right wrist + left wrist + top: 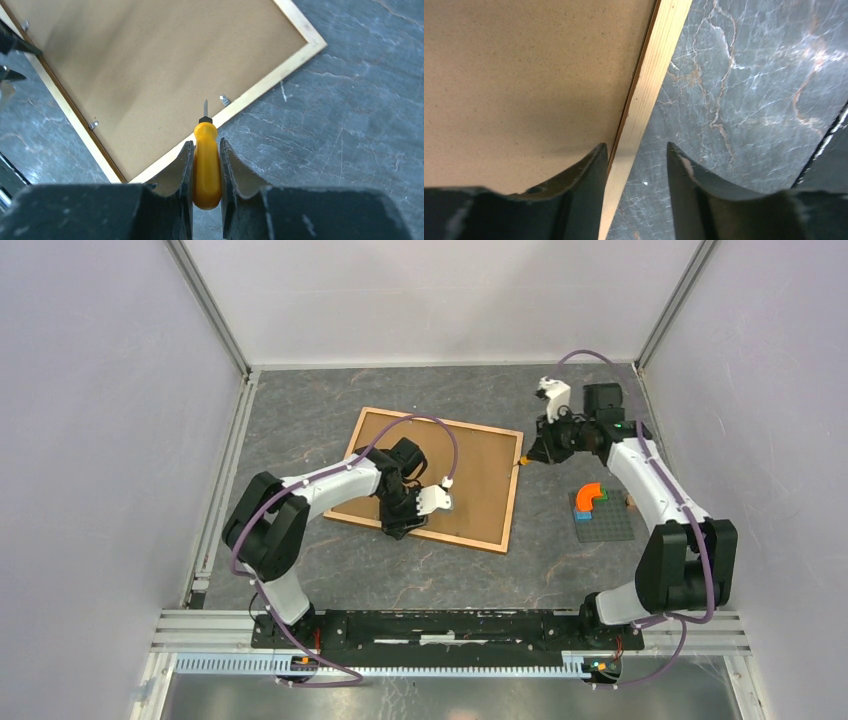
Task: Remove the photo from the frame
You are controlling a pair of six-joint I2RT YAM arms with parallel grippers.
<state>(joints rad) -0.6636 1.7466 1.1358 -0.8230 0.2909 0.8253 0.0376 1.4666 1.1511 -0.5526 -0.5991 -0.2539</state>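
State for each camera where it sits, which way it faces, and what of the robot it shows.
Top external: above and behind the bases, looking down on the table; both arms, left hand and right hand show.
Left wrist: on the left arm, facing the frame edge that its open hand straddles.
Right wrist: on the right arm, facing the frame's brown back; its hand grips a yellow screwdriver.
Shared: all views show the frame's back.

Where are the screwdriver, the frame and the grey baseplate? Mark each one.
screwdriver (206,165): right wrist view, on its yellow handle.
frame (480,475): top external view, on its bare brown back.
grey baseplate (612,526): top external view, on its bare near part.
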